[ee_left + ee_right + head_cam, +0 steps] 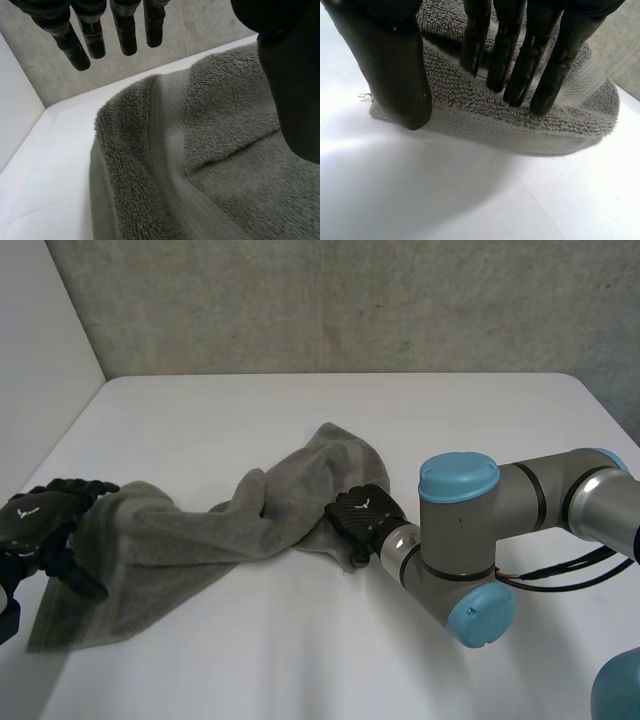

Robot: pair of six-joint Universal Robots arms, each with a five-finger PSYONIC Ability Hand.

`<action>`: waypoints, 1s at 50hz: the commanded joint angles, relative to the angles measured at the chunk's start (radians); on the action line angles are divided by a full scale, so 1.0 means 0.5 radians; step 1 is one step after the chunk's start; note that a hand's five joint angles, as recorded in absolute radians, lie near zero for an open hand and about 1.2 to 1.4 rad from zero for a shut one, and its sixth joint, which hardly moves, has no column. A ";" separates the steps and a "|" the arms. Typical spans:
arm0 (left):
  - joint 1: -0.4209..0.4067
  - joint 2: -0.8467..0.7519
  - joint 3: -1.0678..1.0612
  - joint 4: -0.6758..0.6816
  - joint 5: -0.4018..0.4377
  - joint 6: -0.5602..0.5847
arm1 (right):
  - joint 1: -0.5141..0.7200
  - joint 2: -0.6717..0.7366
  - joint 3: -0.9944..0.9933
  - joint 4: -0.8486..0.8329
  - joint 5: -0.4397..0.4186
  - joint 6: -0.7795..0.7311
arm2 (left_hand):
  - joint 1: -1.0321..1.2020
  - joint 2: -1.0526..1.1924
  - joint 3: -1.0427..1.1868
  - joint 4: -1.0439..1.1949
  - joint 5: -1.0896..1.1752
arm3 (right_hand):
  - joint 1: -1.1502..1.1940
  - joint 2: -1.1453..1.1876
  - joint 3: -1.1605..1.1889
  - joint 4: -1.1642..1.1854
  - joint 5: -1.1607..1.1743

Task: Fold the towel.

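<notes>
A grey towel (200,530) lies bunched in a long strip across the white table (330,660), from the near left to the middle. My left hand (40,525) hovers at its left end. In the left wrist view that hand (80,45) has straight fingers held above the towel (200,150), with the thumb (290,85) beside them over the cloth. My right hand (362,512) rests on the towel's right end. In the right wrist view its straight fingers (520,65) press down on the folded towel edge (485,120), and the thumb (395,65) points down at the cloth's corner by the table.
A grey wall (330,300) runs behind the table's far edge, and a white panel (40,330) stands at the left. My right arm (470,540) reaches across the near right part of the table.
</notes>
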 commanded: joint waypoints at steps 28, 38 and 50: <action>-0.127 -0.011 -0.039 -0.135 0.157 0.257 | -0.731 -0.452 0.200 -0.135 0.261 0.684 | 0.037 0.045 0.063 0.042 0.047 | 1.244 1.253 1.264 1.259 1.248; -0.259 -0.035 -0.036 -0.125 0.160 0.269 | -1.090 -0.645 0.492 -0.171 0.129 0.715 | 0.048 0.057 0.074 0.053 0.058 | 1.244 1.253 1.264 1.259 1.248; -0.504 -0.290 -0.012 -0.135 0.132 0.281 | -1.229 -0.713 0.652 -0.233 0.003 0.718 | 0.354 0.362 0.380 0.359 0.364 | 1.244 1.253 1.264 1.259 1.248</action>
